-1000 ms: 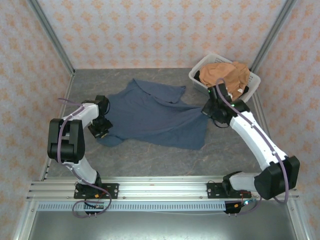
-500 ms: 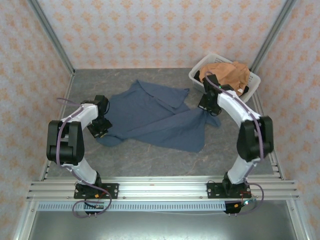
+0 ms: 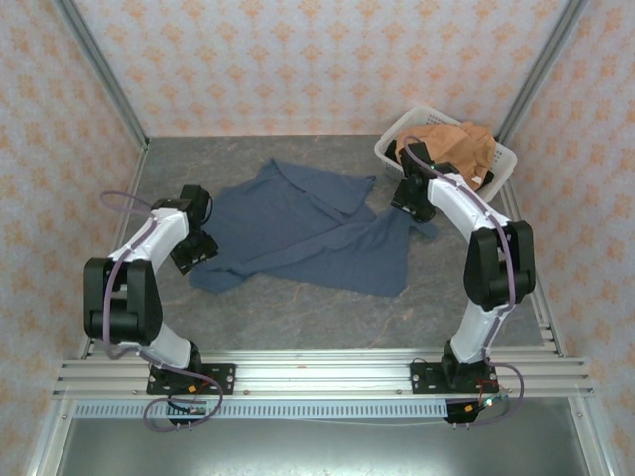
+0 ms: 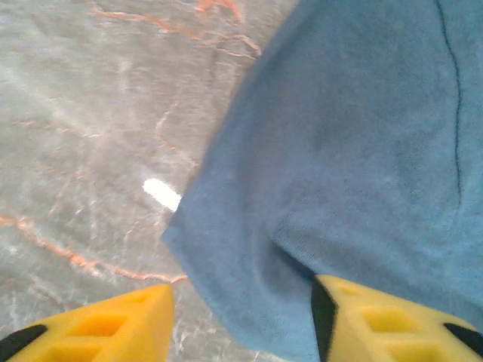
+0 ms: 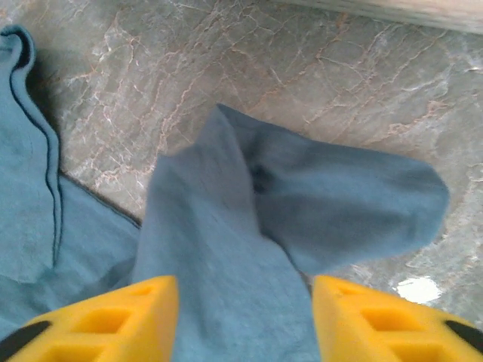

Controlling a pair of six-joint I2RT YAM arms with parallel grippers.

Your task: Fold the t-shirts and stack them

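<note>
There's the slate-blue shirt (image 3: 308,233), spread out and rumpled across the middle of the grey marbled surface (image 3: 298,317), with one flap folded over near its far edge. The left end effector (image 4: 241,290) sits low at the shirt's left corner. Its yellow fingers (image 4: 113,324) stand apart and the rounded cloth corner lies between them: jaws parted, nothing pinched. Over on the other side, the right end effector (image 5: 243,283) is down at the shirt's right edge, just in front of the white basket (image 3: 389,161). Its jaws are parted too, and a bunched lobe of blue cloth, probably a sleeve, runs through the gap and out onto the bare surface beyond. Whether the fabric brushes the inner faces of those fingers is hard to say from this close. The orange-tan shirt (image 3: 458,147) is heaped in the basket at the far right corner, within its rim
</note>
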